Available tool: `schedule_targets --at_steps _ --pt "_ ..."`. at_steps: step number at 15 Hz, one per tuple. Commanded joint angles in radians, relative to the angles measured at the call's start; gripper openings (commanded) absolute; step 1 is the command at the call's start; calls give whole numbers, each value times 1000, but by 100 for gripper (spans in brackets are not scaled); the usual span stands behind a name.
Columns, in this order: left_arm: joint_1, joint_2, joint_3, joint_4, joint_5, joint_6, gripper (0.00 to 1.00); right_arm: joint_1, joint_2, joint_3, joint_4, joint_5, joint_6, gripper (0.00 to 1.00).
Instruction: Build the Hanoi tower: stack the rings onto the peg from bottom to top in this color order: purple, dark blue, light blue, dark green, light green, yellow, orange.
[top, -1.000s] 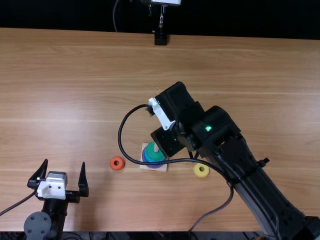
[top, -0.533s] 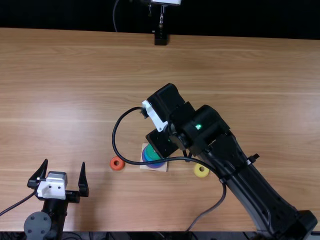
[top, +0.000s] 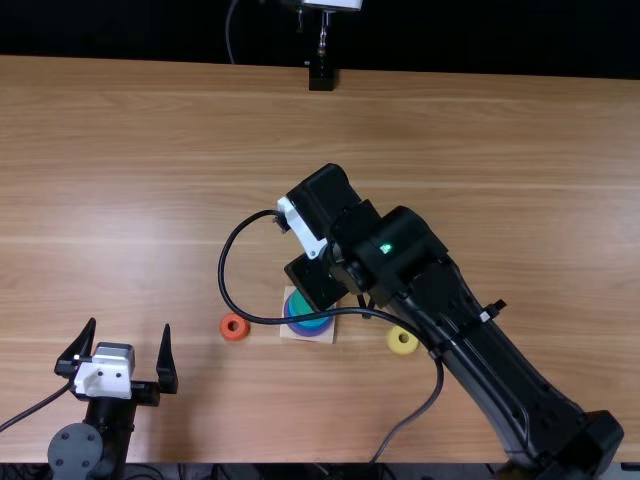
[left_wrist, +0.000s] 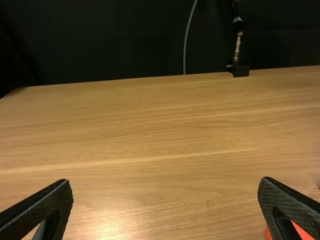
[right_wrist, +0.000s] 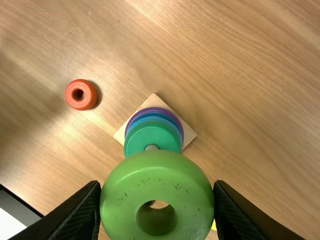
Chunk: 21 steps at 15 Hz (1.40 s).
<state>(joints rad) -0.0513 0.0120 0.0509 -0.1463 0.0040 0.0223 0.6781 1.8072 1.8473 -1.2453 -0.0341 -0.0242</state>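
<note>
Light green ring (right_wrist: 120, 187): pinched at its sides by right gripper (right_wrist: 157, 190), hole free, presumably for the peg (right_wrist: 151, 147). Left gripper (top: 130, 326): near left, jaws spread, empty.

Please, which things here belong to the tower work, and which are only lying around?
For the tower:
- light green ring
- orange ring
- yellow ring
- stacked rings
- wooden base
- peg

Only around:
- black stand, far edge
- grey cable

Here's the right arm (top: 470, 335) slanting in from the lower right, the right gripper (top: 318, 280) angled downward mid-view with its fingers (right_wrist: 82, 212) closed on the light green ring, while over at lower left the left gripper (top: 130, 325) points forward, fingers (left_wrist: 42, 210) spread wide.
</note>
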Motion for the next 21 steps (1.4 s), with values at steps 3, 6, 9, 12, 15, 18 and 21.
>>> schedule_targets --at_steps 3,6,9,12,15,18,21 --pt "4 -12 -51 -19 3 7 100 21 18 29 2 -8 4 0" --pt "4 -12 -51 -19 3 7 100 21 20 29 2 -8 4 0" --pt "4 -12 -51 -19 3 7 100 23 26 20 2 -8 2 0" --pt "4 -12 -51 -19 3 7 100 28 27 18 2 -8 2 0" --pt "4 -12 -51 -19 3 7 100 37 27 18 2 -8 2 0" --pt "4 -12 -51 -19 3 7 100 43 29 24 2 -6 4 20" --pt "4 -12 -51 -19 3 7 100 48 27 12 -2 -1 0 100"
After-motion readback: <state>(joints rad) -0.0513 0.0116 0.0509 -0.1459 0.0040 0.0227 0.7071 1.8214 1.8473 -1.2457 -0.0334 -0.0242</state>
